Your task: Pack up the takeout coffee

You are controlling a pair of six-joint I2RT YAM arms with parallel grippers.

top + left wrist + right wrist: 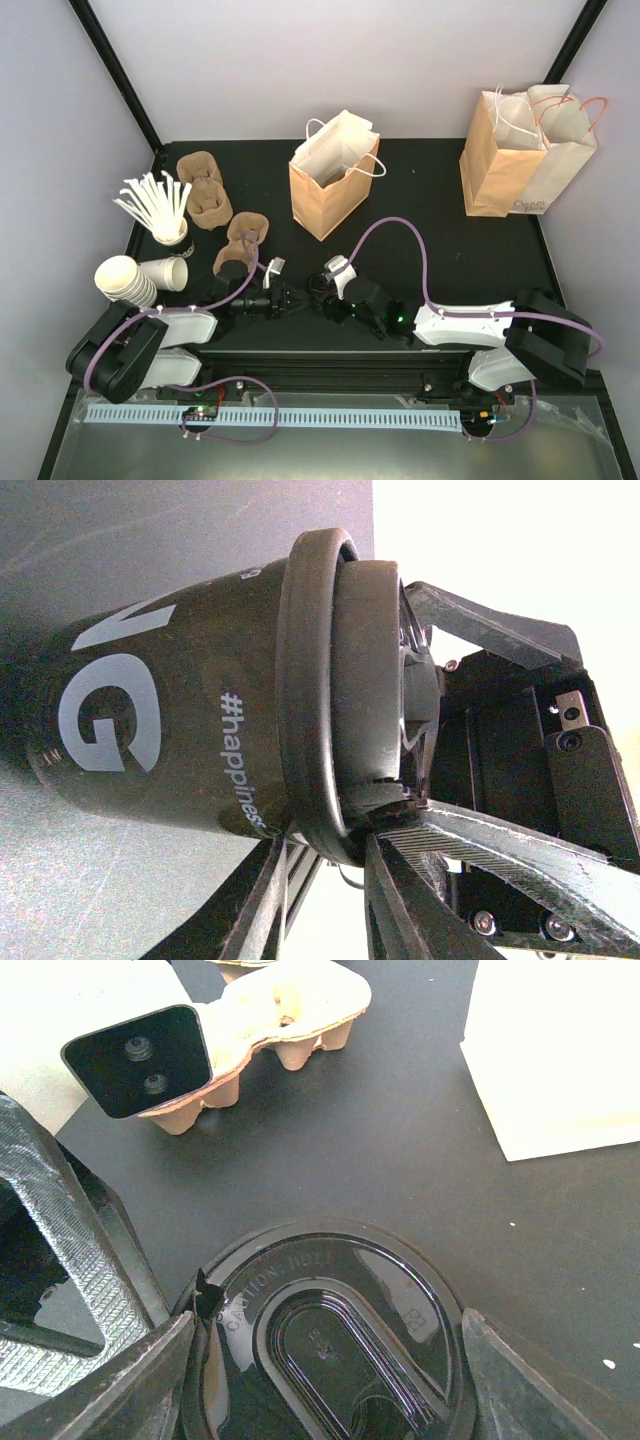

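The takeout coffee [200, 710] is a cup with a black printed band and a glossy black lid [400, 1290]. In the top view it is almost hidden between the two grippers at the table's near middle. My right gripper [328, 1332] comes down from above, its fingers [500, 1380] pressed against opposite sides of the lid's rim. My left gripper [325, 842] comes in from the side. Its two thin fingers straddle the lid's rim, one under it and one on the lid's top. In the top view the left gripper [283, 298] and right gripper [328, 302] face each other.
A brown pulp cup carrier [240, 240] lies just behind the grippers, another [203, 190] farther back left. An open brown paper bag [333, 180] stands behind the middle, more bags [525, 155] at the back right. White paper cups [125, 280] and a cup of stirrers [155, 205] sit left.
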